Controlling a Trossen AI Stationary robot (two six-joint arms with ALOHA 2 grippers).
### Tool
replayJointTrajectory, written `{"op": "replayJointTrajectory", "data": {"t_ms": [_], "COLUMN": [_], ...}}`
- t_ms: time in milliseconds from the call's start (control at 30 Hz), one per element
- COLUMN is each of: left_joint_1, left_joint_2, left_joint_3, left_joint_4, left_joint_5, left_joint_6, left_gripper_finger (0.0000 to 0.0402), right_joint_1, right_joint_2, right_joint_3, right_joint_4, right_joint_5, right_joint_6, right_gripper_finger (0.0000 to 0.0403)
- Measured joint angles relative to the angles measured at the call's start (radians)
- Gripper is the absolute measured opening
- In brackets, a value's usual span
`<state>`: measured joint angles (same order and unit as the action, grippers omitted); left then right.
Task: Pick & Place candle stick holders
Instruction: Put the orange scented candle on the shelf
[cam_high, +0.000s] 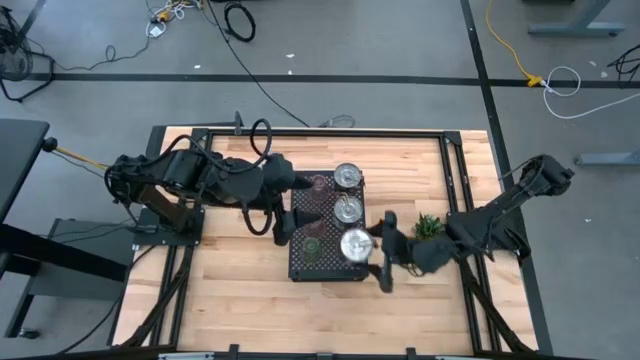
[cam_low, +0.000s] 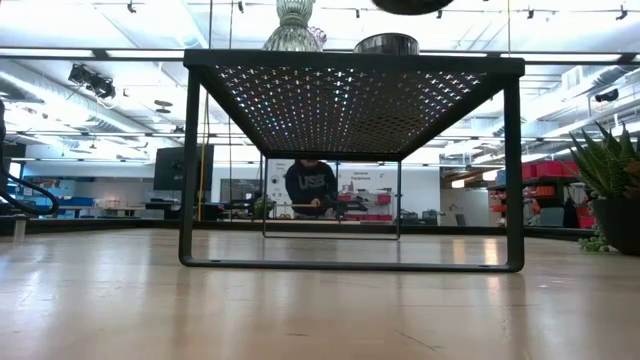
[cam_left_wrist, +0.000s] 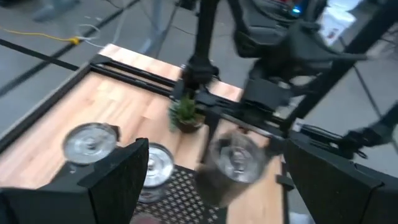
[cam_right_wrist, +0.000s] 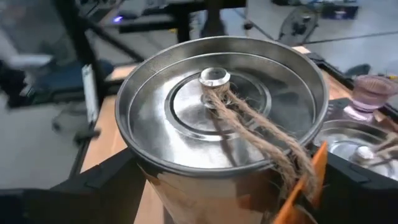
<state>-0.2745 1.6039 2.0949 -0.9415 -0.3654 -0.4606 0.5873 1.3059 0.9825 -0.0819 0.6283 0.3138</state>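
The black tray (cam_high: 327, 265) holds 2 silver holders (cam_high: 347, 210) in a row and small glass holders (cam_high: 312, 245) beside them. The right gripper (cam_high: 378, 256) grasps a third silver holder (cam_right_wrist: 221, 106). The left gripper (cam_high: 283, 213) hovers above, jaws apart, empty. Nearly finished.

— Where are the arms? 
— Both reach toward the frame's middle: the left pincer (cam_high: 285, 212) from the left, fingers spread.

— And the right pincer (cam_high: 380, 250)? 
— Lower right of centre, jaws wide around a silver holder (cam_high: 356, 244).
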Motion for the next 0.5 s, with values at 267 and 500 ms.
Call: {"op": "replayJointTrajectory", "data": {"t_ms": [267, 500], "left_joint_1": [-0.011, -0.011], "left_joint_2": [0.0, 0.0], "left_joint_3": [0.0, 0.0], "left_joint_4": [0.024, 0.044], "left_joint_5": [0.023, 0.029], "left_joint_6": [0.035, 0.061], "left_gripper_finger": [0.0374, 0.0374], "right_joint_1": [-0.022, -0.03], "right_joint_2": [0.058, 0.128], "right_joint_3": [0.0, 0.0], "right_joint_4": [0.058, 0.079], "right_joint_5": [0.1, 0.158], "right_joint_6": [0.097, 0.187], "right_gripper_finger": [0.0333, 0.0333]}}
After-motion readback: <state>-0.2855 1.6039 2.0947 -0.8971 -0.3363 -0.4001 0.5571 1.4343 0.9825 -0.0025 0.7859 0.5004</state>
